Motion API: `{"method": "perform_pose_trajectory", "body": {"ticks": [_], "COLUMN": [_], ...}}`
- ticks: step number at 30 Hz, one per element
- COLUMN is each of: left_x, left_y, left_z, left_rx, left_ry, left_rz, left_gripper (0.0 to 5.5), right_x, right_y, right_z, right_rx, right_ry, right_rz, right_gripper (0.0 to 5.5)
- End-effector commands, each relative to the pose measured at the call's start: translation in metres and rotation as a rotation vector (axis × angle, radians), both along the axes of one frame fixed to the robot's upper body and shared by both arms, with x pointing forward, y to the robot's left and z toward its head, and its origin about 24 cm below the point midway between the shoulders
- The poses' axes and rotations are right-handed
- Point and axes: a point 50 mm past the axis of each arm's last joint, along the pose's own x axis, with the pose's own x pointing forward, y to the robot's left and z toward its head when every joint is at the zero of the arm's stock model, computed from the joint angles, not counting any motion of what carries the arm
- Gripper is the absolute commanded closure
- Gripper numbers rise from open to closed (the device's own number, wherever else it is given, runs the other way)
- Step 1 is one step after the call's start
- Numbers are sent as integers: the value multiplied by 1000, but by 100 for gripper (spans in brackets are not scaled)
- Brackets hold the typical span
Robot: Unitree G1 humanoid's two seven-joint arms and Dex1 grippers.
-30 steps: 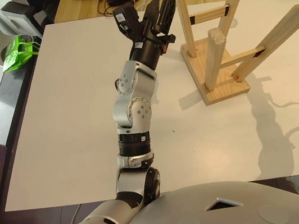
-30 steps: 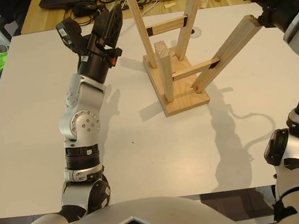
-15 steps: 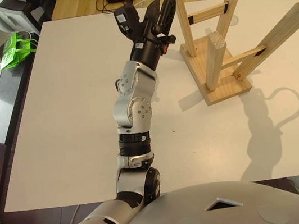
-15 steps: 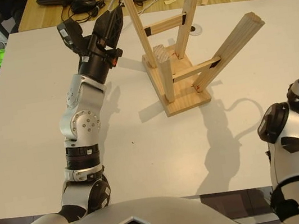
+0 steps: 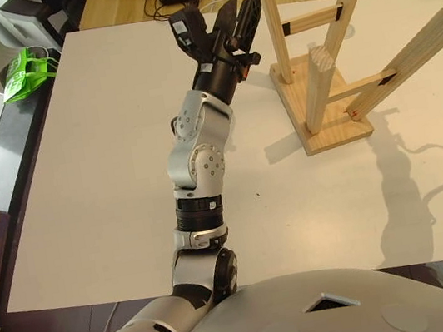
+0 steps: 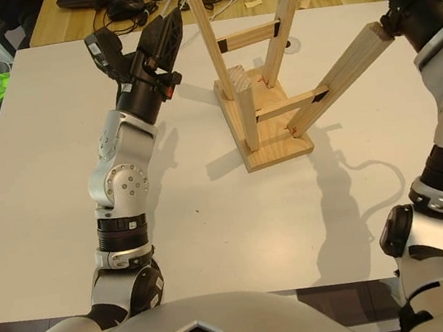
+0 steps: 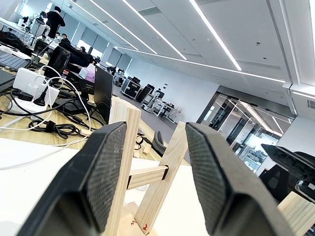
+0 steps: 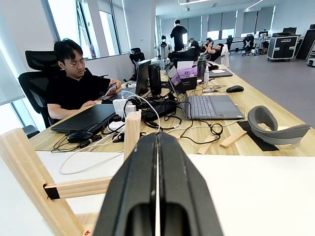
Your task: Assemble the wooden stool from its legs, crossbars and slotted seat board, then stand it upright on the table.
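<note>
Stool [image 6: 273, 148] upside down on the white table [image 6: 45, 169], seat board flat, legs up.
Left gripper [image 7: 153, 133] is agape just beside the stool's left legs, holding nothing. Right gripper [image 8: 157, 142] has its fingers pressed together, empty, at the top end of the slanted leg [image 6: 334, 81].

There are four pale wooden legs [image 6: 207, 42], two short dark-ended wooden crossbars [image 6: 250, 38], one oblong wooden seat board [image 6: 279, 145] and one white table [image 6: 45, 169].
</note>
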Motion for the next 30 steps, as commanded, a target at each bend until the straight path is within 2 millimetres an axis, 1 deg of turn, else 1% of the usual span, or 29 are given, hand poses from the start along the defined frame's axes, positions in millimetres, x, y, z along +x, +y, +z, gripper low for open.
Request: {"method": "perform_pose_trajectory", "body": {"ticks": [1,3,5,6,7,8,9,10,11,12,13,14,18,19,21,22,24,27,29,30], "left_x": [1,2,3,5,9,16,20,25,28,29,30,30,29,29,29,29,30,30,30,30], "left_y": [-1,-1,0,2,10,25,36,52,61,67,72,74,72,69,67,66,66,67,67,66], "left_z": [0,3,6,6,7,5,4,1,-1,-2,-2,-3,-4,-5,-5,-5,-6,-8,-9,-9], "left_rx": [15,12,4,-5,-6,-7,-9,-5,-3,7,14,18,18,15,12,11,13,22,28,29], "left_ry": [4,-2,-6,-2,4,26,45,67,81,84,86,85,93,96,102,104,110,120,126,129], "left_rz": [-4,-3,7,28,99,227,322,428,489,528,557,569,581,575,564,559,555,552,552,551], "left_gripper": [327,327,327,327,327,327,327,327,327,327,327,327,327,327,327,327,327,327,327,327], "right_x": [1,2,3,2,2,0,-3,-8,-11,-16,-21,-26,-35,-37,-42,-41,-35,-20,-10,-4], "right_y": [10,21,43,55,69,84,93,101,104,105,102,98,60,50,35,31,26,21,20,19], "right_z": [56,70,79,79,73,60,50,30,18,1,-19,-33,-91,-112,-137,-142,-144,-139,-134,-128], "right_rx": [-19,-39,-51,-62,-87,-104,-122,-127,-127,-120,-125,-119,-55,-54,-61,-70,-151,-362,-427,-459], "right_ry": [-252,-299,-312,-298,-264,-203,-156,-72,-16,54,129,183,471,605,749,766,743,633,553,489], "right_rz": [24,63,160,219,278,335,370,399,414,418,410,400,258,210,145,126,105,85,68,58], "right_gripper": [549,549,549,549,549,549,549,549,549,549,549,549,549,549,549,549,549,549,549,549]}}
